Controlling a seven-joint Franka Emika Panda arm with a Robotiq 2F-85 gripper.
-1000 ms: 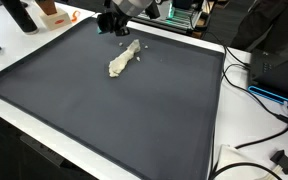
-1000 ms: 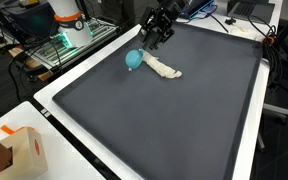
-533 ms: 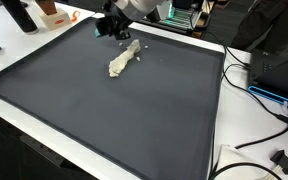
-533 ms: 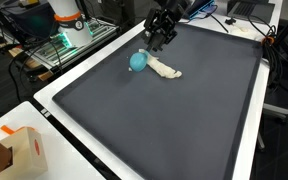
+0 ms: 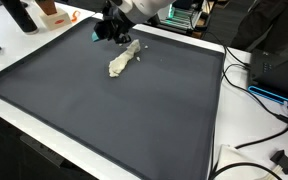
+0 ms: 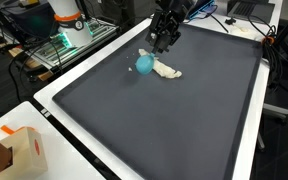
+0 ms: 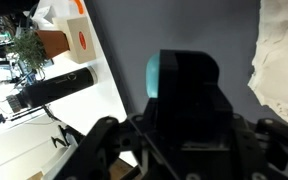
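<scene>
Lab clutter rings a white table (image 5: 214, 150) covered by a dark mat (image 6: 184, 130), with cables (image 5: 259, 95) trailing off the right edge in an exterior view. Your gripper (image 6: 162, 42) hangs over the far part of the mat, pointing down, just above a teal ball (image 6: 144, 64). You are holding the ball: it is at the fingertips, above the mat. A crumpled white cloth (image 6: 167, 70) lies on the mat below the ball, on its right. In another exterior view the cloth (image 5: 123, 60) stretches as a long strip, its far end right under your gripper (image 5: 110, 30). The wrist view shows the ball (image 7: 154, 75) half hidden behind the dark gripper body, with the cloth (image 7: 284, 60) at the right edge. That view also catches a black bottle (image 7: 54, 88), an orange-marked box (image 7: 76, 40) and a small plant (image 7: 24, 50) on the white table past the mat edge. Cannot tell whether your fingers are spread or closed, since the gripper body blocks them in the wrist view and they are too small in both exterior views. A cardboard box (image 6: 22, 150) sits at the near left corner, well apart from the ball.
</scene>
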